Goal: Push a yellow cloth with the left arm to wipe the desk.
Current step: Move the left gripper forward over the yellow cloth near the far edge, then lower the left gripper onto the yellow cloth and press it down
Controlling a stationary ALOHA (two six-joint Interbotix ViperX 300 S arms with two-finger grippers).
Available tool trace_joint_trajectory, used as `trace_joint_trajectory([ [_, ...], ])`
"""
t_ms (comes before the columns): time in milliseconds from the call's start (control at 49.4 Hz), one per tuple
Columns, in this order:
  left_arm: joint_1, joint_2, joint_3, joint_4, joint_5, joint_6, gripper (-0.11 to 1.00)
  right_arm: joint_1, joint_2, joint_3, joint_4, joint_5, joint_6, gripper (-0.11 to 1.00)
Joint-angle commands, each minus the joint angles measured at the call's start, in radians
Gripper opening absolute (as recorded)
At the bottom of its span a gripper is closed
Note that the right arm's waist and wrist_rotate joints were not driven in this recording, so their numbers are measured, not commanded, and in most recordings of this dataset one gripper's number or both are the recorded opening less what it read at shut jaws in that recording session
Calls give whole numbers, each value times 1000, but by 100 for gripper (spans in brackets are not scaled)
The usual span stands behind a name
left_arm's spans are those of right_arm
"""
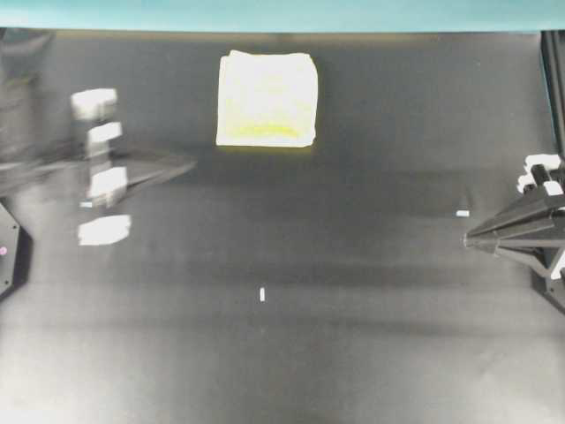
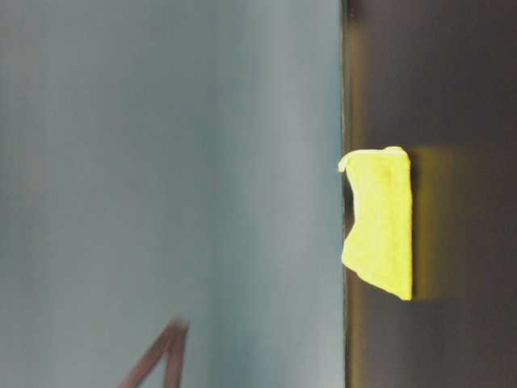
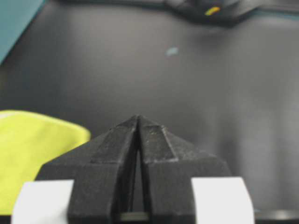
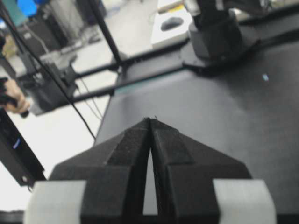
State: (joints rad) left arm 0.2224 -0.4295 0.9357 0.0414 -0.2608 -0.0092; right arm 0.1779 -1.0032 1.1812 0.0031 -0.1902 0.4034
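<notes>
One yellow cloth [image 1: 266,99] lies on one black surface [image 1: 353,336]. Two black arms are in the overhead view: the left arm [image 1: 53,168], blurred, and the right arm [image 1: 530,225]. Each ends in one claw, so two in all: the left claw [image 1: 190,165] and the right claw [image 1: 468,238]. Three small white tape marks [image 1: 262,294] show on the surface. One teal border strip [image 1: 282,13] runs along the far edge.

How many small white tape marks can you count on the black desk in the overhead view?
3: one tape mark low centre, one near the right end effector, one beside the blurred left arm, which may hide others.
</notes>
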Motion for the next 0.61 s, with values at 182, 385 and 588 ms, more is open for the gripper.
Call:
trace_joint_trajectory([
  [182, 138, 362, -225, 3, -21, -2, 0, 0, -5, -11, 2, 54, 0, 0],
  [385, 213, 537, -373, 3, -17, -18, 1, 0, -6, -12, 2, 61, 0, 0],
  [588, 267, 652, -433, 3, -15, -86, 38, 0, -6, -11, 8, 74, 0, 0],
])
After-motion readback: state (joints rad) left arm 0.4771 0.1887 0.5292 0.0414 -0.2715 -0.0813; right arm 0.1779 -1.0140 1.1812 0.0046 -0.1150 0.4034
